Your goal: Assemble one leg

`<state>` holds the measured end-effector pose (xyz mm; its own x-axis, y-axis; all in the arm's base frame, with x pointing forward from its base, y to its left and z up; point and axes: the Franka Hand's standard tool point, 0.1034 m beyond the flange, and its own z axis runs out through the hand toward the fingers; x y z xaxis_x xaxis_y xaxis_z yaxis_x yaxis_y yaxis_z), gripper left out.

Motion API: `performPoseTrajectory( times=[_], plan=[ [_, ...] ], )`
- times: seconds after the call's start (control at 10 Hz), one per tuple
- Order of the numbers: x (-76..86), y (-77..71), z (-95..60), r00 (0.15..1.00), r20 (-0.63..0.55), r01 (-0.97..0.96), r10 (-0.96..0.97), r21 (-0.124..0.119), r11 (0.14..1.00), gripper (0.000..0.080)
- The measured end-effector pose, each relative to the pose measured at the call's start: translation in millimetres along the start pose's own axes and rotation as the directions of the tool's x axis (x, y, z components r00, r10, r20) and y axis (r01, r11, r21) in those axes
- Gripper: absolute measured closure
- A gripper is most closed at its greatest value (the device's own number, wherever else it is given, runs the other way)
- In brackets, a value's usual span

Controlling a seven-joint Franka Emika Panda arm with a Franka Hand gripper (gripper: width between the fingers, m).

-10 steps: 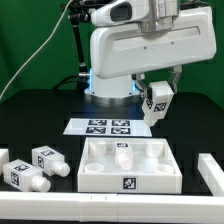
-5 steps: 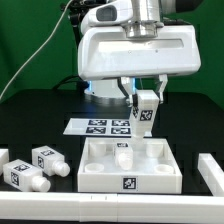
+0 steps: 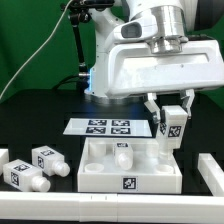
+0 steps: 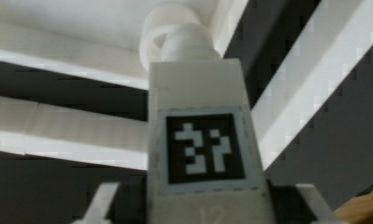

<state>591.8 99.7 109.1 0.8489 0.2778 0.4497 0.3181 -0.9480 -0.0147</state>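
My gripper (image 3: 171, 107) is shut on a leg (image 3: 170, 129), a small white block with a black-and-white tag. I hold it upright, peg end down, over the right part of the white square tray-like piece (image 3: 128, 166) on the exterior view's right. In the wrist view the leg (image 4: 201, 120) fills the middle, its round peg (image 4: 174, 35) pointing away, with my fingers (image 4: 112, 200) on both its sides. Two more legs (image 3: 48, 160) (image 3: 24, 176) lie at the exterior view's left.
The marker board (image 3: 108, 127) lies behind the tray-like piece. A long white bar (image 3: 211, 171) lies at the exterior view's right edge and another white part (image 3: 3, 156) at the left edge. The robot base stands behind.
My gripper has moved with the leg toward the exterior view's right and lower, from above the marker board to over the tray-like piece's right part.
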Motion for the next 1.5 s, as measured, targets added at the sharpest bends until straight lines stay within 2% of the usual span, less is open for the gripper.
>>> performPoseTrajectory(
  times=[0.2,0.3,0.4,0.5,0.6,0.7,0.9,1.0,1.3,1.5],
  plan=[
    [-0.8,0.9,0.4,1.000,0.001,-0.002,0.002,0.000,1.000,0.0512],
    [-4.2,7.8,0.7,1.000,0.012,-0.014,0.014,-0.001,1.000,0.0512],
    [-0.6,11.5,-0.1,1.000,0.013,-0.018,0.018,0.000,1.000,0.0512],
    [4.8,14.3,-2.3,1.000,-0.006,-0.018,0.018,-0.009,1.000,0.0512],
    [3.7,16.0,-1.4,1.000,-0.018,-0.014,0.014,-0.017,1.000,0.0512],
    [2.9,24.5,-0.1,0.997,-0.072,-0.013,0.009,-0.052,0.999,0.0512],
    [0.2,32.7,6.6,0.987,-0.158,-0.020,0.006,-0.085,0.996,0.0512],
    [-1.8,25.3,11.9,0.991,-0.134,-0.026,0.017,-0.060,0.998,0.0512],
    [4.1,13.5,13.4,0.990,-0.140,-0.021,0.014,-0.049,0.999,0.0512],
    [8.3,10.4,7.9,0.989,-0.145,-0.011,0.004,-0.049,0.999,0.0512]
  ],
)
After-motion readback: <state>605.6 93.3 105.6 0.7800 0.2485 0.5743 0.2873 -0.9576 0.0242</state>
